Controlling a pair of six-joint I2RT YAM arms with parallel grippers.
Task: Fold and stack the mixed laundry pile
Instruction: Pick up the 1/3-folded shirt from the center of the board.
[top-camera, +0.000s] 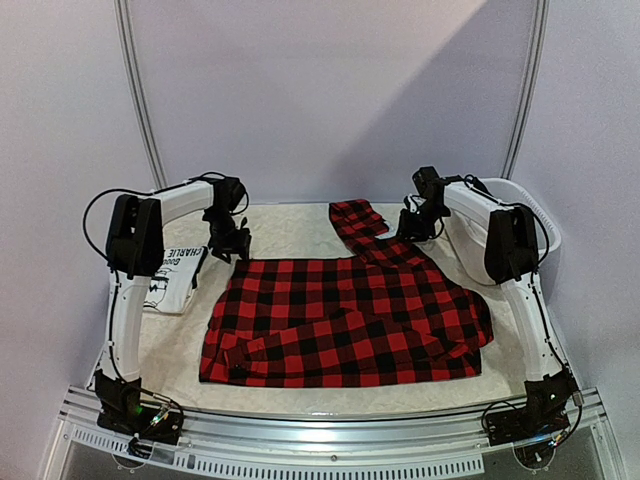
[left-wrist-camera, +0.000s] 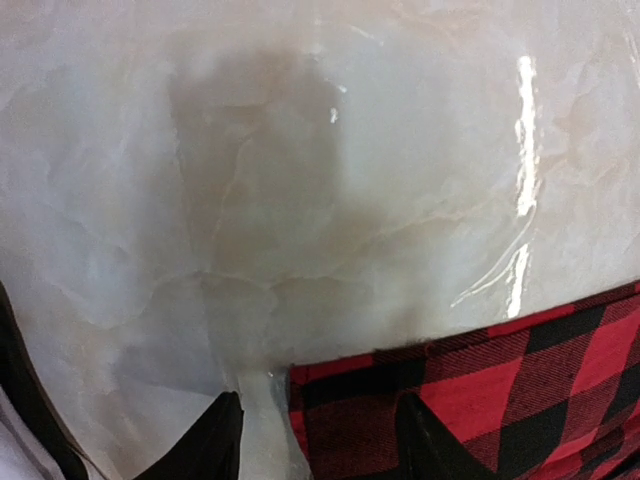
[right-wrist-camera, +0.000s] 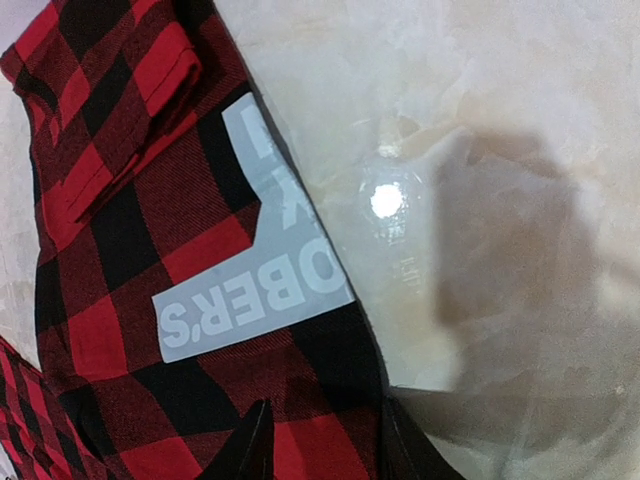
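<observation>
Shirt in red-black plaid, spread flat on table. Looked soft, light, floppy; best pinched along far edge. Left gripper half-open astride far-left corner, right gripper likewise over lettered edge. Held nothing yet.

Marbled table: plaid shirt spread flat, white T-shirt at left.

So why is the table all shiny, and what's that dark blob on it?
Left wrist view: bright glare streaks the glossy table on the right, and a soft shadow darkens its middle. Right wrist view: one round glare spot beside the plaid shirt, with a blurry shadow further right.
</observation>
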